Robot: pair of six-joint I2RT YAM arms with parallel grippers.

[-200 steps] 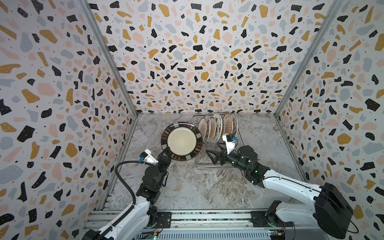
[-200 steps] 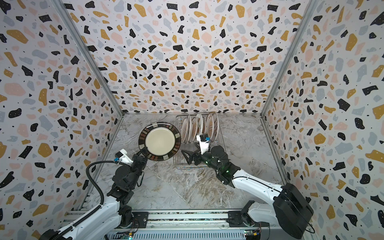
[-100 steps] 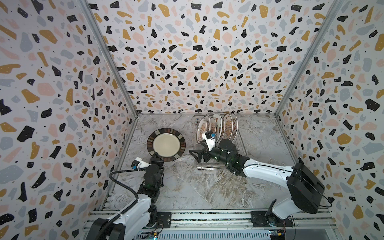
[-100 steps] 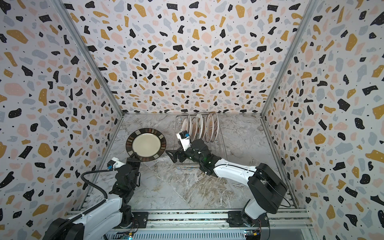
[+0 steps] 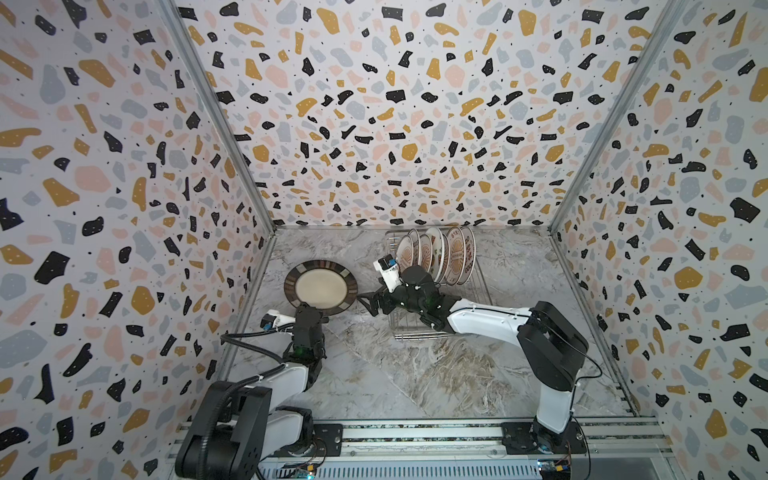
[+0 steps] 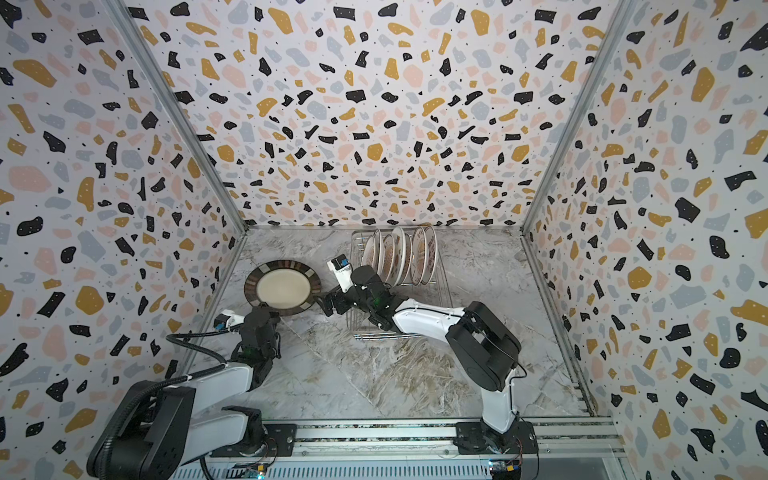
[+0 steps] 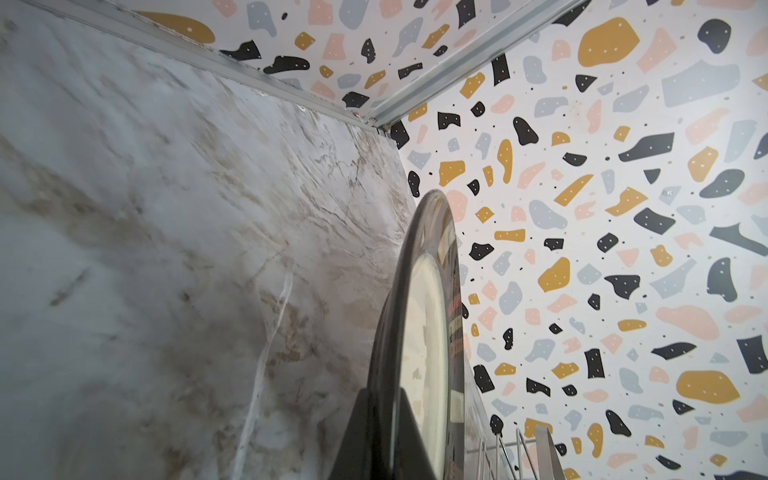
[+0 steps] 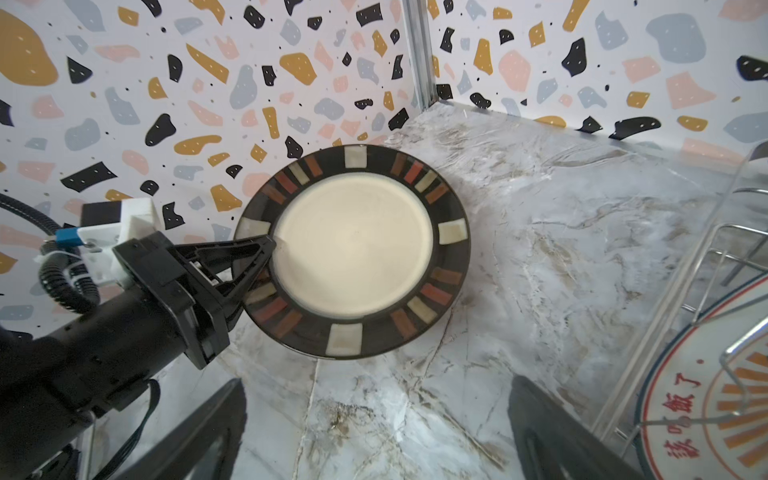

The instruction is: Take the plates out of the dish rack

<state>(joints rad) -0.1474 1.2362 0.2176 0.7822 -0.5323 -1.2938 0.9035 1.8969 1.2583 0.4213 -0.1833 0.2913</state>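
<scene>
- Left of the dish rack (image 5: 405,330) in both top views, a dark-rimmed plate (image 5: 321,286) with a cream centre is out of the rack, over the tabletop (image 5: 415,374); can't tell if its far edge touches down.
- left hand (image 5: 309,308) pinches that plate's near rim. The right wrist view shows one finger (image 8: 253,246) across the rim, the other hidden under the plate.
- Left wrist view: same plate (image 7: 424,332) seen nearly edge-on, rim pattern barely readable; a few rack wires cut off at the bottom frame edge.
- right hand (image 5: 369,304) is spread wide and holds nothing, between the rack's left side and the pinched plate.
- Other plates (image 5: 440,257) stand on edge at the rack's far end, overlapping; count unclear, roughly six.
- right arm (image 5: 486,320) lies over the rack's near part and hides wires there.
- Right wrist view: a sunburst plate (image 8: 706,415) with red characters in the rack, cropped by the frame edge.
</scene>
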